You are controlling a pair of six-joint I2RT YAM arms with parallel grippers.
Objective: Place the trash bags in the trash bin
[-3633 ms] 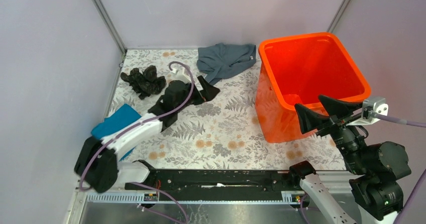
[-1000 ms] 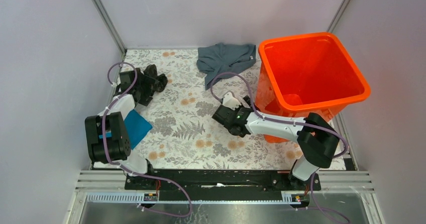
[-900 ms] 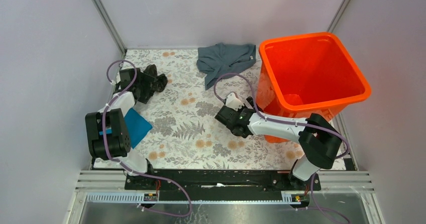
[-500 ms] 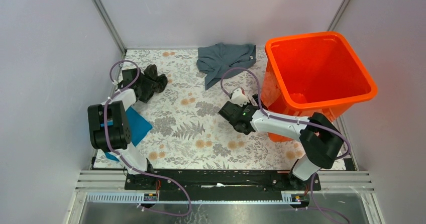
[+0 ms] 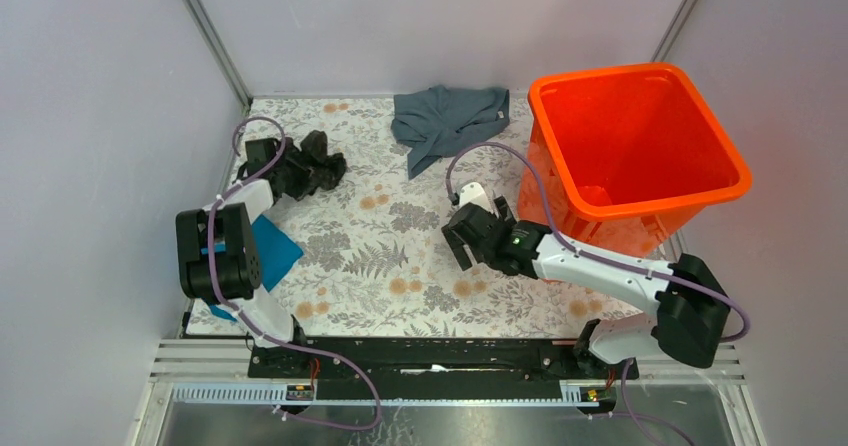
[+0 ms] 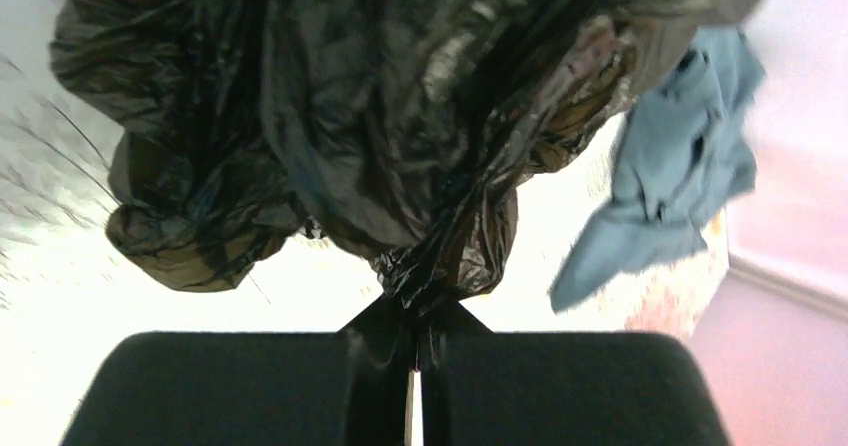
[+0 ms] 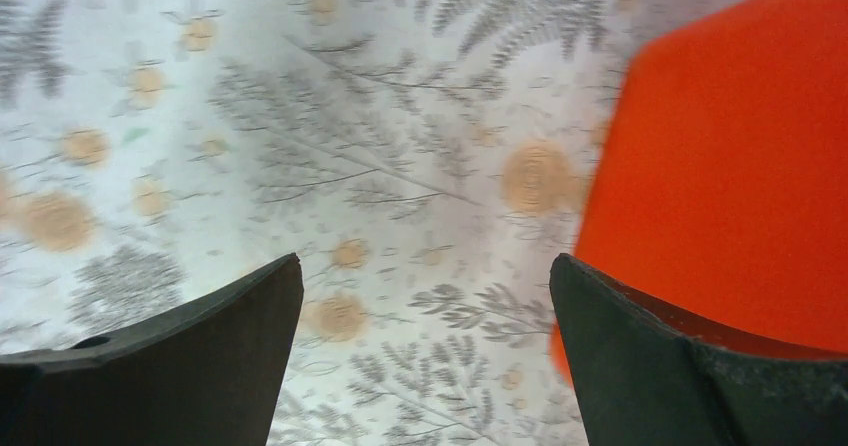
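Observation:
The trash bag (image 5: 318, 165) is a crumpled, glossy black plastic bundle at the back left of the table. My left gripper (image 5: 283, 166) is shut on a pinched fold of it. In the left wrist view the bag (image 6: 350, 116) bulges just beyond the closed gripper (image 6: 415, 318). The orange trash bin (image 5: 640, 74) stands upright at the back right. My right gripper (image 5: 460, 247) is open and holds nothing. It hovers low over the floral table, just left of the bin's near side. The right wrist view shows that open gripper (image 7: 425, 266) with the bin wall (image 7: 740, 166) beside its right finger.
A grey-blue cloth (image 5: 445, 116) lies at the back middle and shows again in the left wrist view as the cloth (image 6: 680, 166) beyond the bag. A teal cloth (image 5: 272, 249) lies by the left arm. Walls close in the left, back and right sides.
My left gripper has shut on the black bag, and the bag has shifted a little to the right. My right gripper drew back from the bin's side, staying open. The bin slid slightly right.

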